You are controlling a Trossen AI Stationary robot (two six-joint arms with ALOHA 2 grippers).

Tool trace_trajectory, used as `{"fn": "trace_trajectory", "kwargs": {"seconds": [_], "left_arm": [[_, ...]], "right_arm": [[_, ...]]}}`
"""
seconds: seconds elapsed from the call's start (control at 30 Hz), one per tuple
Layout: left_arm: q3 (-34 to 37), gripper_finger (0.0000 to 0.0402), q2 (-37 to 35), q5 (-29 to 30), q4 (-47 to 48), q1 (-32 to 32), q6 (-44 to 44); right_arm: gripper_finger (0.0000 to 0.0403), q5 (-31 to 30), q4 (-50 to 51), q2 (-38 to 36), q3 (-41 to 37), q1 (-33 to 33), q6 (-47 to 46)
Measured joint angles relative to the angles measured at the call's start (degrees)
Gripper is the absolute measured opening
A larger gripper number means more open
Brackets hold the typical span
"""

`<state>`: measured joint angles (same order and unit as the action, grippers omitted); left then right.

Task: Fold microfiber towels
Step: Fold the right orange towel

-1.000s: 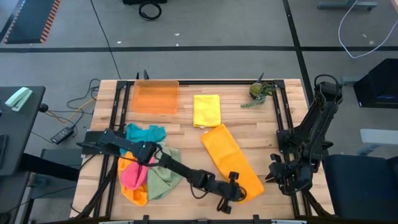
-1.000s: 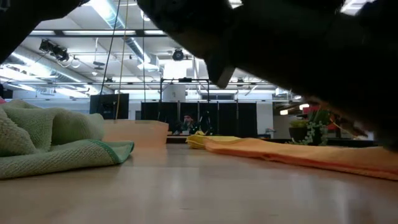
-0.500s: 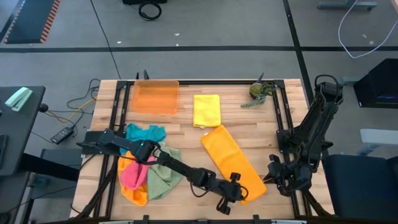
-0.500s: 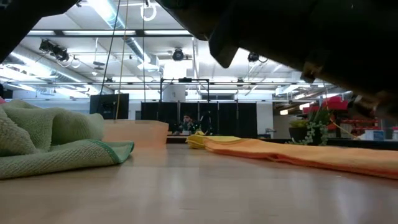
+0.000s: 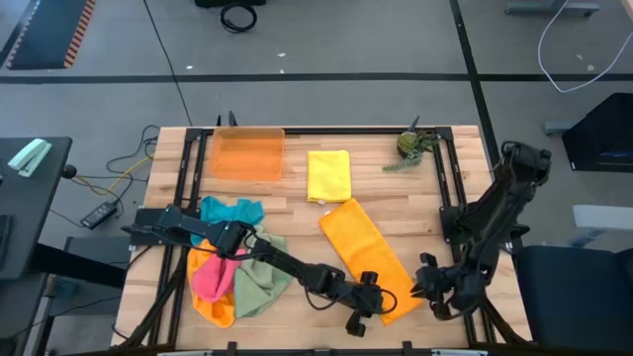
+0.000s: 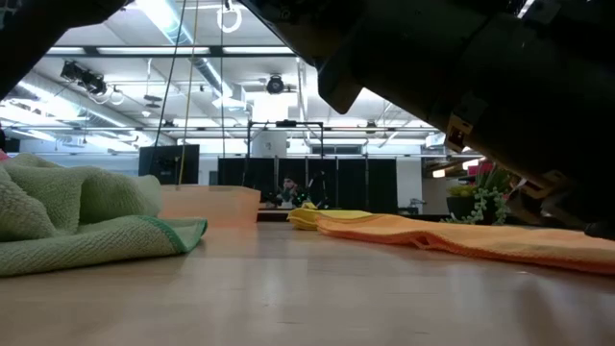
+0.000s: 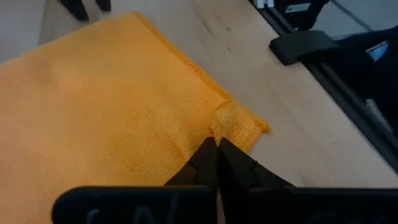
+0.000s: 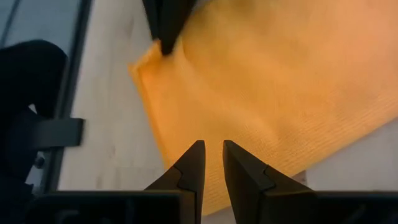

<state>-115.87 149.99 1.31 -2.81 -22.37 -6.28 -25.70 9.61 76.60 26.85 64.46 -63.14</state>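
The orange towel (image 5: 369, 255) lies spread in a long strip on the counter (image 5: 396, 193), running from the middle toward the front right corner; the left end effector (image 7: 216, 151) is clenched on a small raised pucker at the towel's front end, near its corner, fingers pressed together; the right end effector (image 8: 210, 163) hangs just above the same front end of the towel close to its edge, fingers slightly parted and grasping nothing. A folded yellow towel (image 5: 328, 175) rests near the back edge, beside an orange tray (image 5: 247, 153); a heap of teal, pink, green and orange towels (image 5: 232, 265) sits at the front left; a small plant (image 5: 410, 146) stands at the back right corner.
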Motion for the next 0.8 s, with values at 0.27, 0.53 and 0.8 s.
{"fn": "trace_trajectory", "kwargs": {"seconds": [0.27,0.53,0.8], "left_arm": [[0.00,0.0069,0.00,-1.52,0.23,0.02,-2.66],[0.07,0.0155,-4.02,-1.67,1.97,0.48,-3.38],[0.04,0.0160,-6.09,0.38,11.01,1.39,-4.32]], "right_arm": [[0.0064,6.46,-1.86,4.43,0.00,-1.85,0.06],[0.0064,7.88,-1.55,4.77,0.00,-1.81,-1.15],[0.0064,8.21,-1.22,2.88,0.00,-1.81,0.32]]}}
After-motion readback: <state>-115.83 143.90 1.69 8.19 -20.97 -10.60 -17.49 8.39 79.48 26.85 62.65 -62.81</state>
